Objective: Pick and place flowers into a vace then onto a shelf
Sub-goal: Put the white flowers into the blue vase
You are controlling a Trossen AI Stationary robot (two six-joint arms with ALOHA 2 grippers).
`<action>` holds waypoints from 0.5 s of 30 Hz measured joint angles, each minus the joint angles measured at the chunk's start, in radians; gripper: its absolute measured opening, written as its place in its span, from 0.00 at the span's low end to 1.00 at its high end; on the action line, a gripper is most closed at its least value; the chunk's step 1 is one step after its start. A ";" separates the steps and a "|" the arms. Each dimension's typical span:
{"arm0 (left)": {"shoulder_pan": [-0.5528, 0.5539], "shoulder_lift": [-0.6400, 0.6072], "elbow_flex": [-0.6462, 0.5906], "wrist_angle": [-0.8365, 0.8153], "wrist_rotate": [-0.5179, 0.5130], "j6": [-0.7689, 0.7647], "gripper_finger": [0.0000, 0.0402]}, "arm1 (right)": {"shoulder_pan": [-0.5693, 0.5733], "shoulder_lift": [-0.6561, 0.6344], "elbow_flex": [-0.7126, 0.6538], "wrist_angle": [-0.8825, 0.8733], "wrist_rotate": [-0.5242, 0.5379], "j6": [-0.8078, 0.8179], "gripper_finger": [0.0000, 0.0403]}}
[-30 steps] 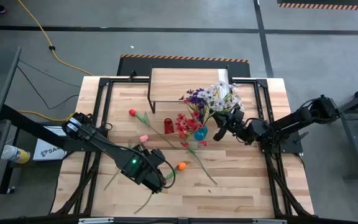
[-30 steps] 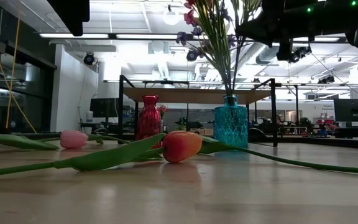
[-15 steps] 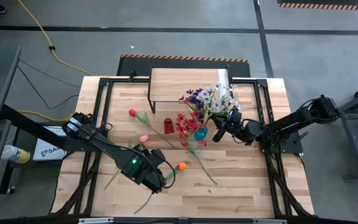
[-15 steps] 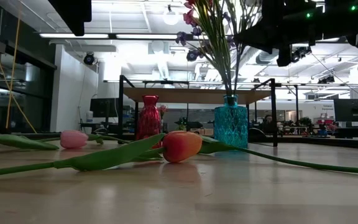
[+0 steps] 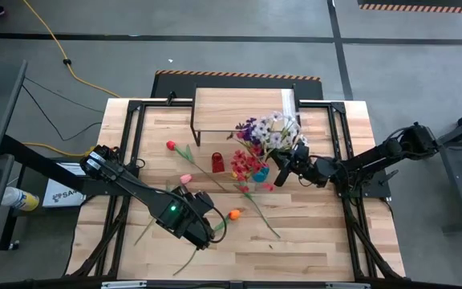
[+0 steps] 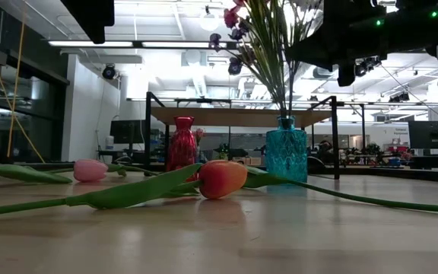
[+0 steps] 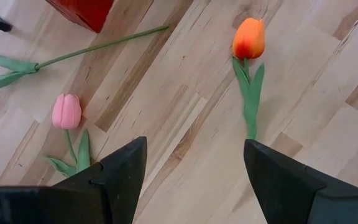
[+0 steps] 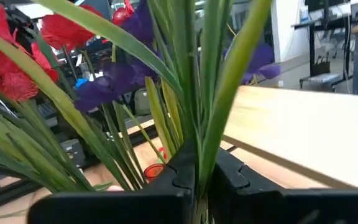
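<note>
A bunch of flowers [image 5: 261, 140], purple, white and red sprays on green stems, stands with its stem ends in a blue glass vase [image 5: 261, 172] on the tabletop, just in front of the shelf [image 5: 243, 108]. My right gripper [image 5: 282, 170] is shut on the stems above the vase [image 6: 286, 154]. My left gripper [image 5: 192, 221] hangs open over the near left of the table, above a pink tulip [image 7: 66, 111] and an orange tulip [image 7: 248, 38] that lie flat on the wood. A red tulip [image 5: 170, 145] lies farther back. My right gripper pinches several green stems and leaves of the bunch [image 8: 199, 163] between its two fingers, below the flower heads. The fingers come in level from the table's right and lie across the stems. The bunch stands tilted, its lower ends in the blue vase.
A red vase [image 5: 217, 163] stands left of the blue one. A long green stem [image 5: 261, 215] lies across the table's middle. Black frame rails [image 5: 135, 152] run along the table's sides.
My right gripper has sunk slightly and tipped while staying on the stems. The flower heads have swung a little toward the table's left, and the blue vase has shifted slightly toward the right.
</note>
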 joint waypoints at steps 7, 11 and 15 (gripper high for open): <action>0.000 0.000 0.000 0.003 -0.001 0.000 0.74 | 0.000 0.000 0.000 -0.068 -0.019 0.088 0.13; 0.000 0.000 0.000 0.003 0.000 0.000 0.74 | 0.000 -0.001 0.000 -0.066 -0.113 0.089 0.17; 0.000 0.000 0.000 0.003 0.000 0.000 0.74 | 0.000 -0.001 0.000 -0.068 -0.193 0.089 0.22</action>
